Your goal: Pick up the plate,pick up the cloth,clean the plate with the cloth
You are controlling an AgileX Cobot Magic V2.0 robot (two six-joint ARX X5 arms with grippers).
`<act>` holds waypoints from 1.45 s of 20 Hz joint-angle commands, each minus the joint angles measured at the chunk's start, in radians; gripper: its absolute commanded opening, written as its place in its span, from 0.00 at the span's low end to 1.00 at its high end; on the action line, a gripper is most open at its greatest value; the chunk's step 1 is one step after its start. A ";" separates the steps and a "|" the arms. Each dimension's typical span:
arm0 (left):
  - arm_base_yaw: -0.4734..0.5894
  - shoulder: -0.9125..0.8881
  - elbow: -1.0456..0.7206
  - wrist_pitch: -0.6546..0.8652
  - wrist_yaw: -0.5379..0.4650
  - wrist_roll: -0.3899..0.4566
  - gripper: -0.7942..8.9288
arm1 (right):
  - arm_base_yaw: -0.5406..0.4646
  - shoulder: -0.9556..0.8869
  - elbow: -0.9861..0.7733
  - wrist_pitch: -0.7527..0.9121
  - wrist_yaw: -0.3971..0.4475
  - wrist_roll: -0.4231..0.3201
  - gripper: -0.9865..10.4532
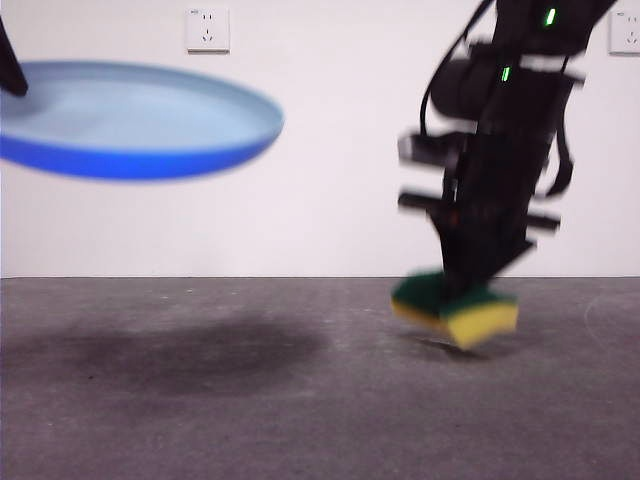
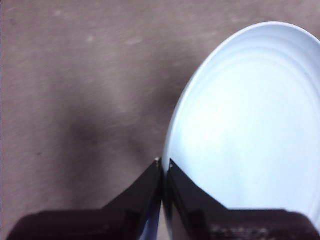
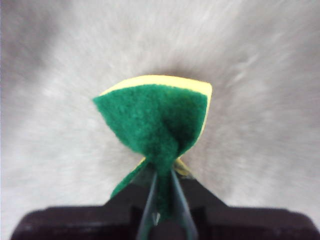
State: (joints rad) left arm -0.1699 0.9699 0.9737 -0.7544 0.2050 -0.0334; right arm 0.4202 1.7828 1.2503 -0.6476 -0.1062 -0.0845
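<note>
Front view: right tool (image 1: pixel 470 300) pinches sponge (image 1: pixel 455 310) aloft.

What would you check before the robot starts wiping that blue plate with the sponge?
1. Plate held by the left gripper at its rim: ok.
2. Plate lifted off the table: ok.
3. Sponge pinched in the right gripper: ok, foam squeezed.
4. Sponge off the table: ok, only just.
5. Sponge touching plate: not ok, far apart.
6. Grip firm enough for scrubbing: cannot tell.
</note>
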 commanded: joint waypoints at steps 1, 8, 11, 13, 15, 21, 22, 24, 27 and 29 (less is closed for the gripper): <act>-0.003 0.055 -0.003 0.033 -0.031 0.008 0.07 | 0.033 -0.164 0.000 0.008 -0.001 0.045 0.07; -0.109 0.196 -0.003 0.109 -0.016 -0.051 0.07 | 0.179 -0.435 0.000 0.008 -0.076 0.141 0.07; -0.203 0.193 -0.003 0.152 -0.015 -0.092 0.07 | 0.240 -0.417 0.000 0.016 -0.066 0.148 0.07; -0.262 0.194 -0.003 0.169 -0.015 -0.120 0.07 | 0.283 -0.385 0.000 0.032 -0.027 0.151 0.07; -0.301 0.194 -0.003 0.183 -0.015 -0.134 0.07 | 0.298 -0.364 0.000 0.037 0.009 0.151 0.07; -0.357 0.194 -0.003 0.275 -0.017 -0.181 0.07 | 0.356 -0.271 0.000 0.069 0.000 0.164 0.07; -0.358 0.194 -0.003 0.291 -0.022 -0.183 0.07 | 0.378 -0.261 0.000 0.070 0.001 0.163 0.07; -0.357 0.194 -0.003 0.321 -0.053 -0.189 0.07 | 0.435 -0.251 0.000 0.055 0.002 0.162 0.07; -0.332 0.194 -0.003 0.335 -0.096 -0.202 0.07 | 0.500 -0.251 0.000 -0.086 0.063 0.127 0.07; -0.320 0.194 -0.003 0.314 -0.083 -0.202 0.07 | 0.507 -0.251 0.000 -0.216 0.254 0.116 0.07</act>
State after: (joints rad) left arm -0.4973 1.1687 0.9688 -0.4610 0.1184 -0.2108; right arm 0.9310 1.5177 1.2549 -0.8288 0.0929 0.0448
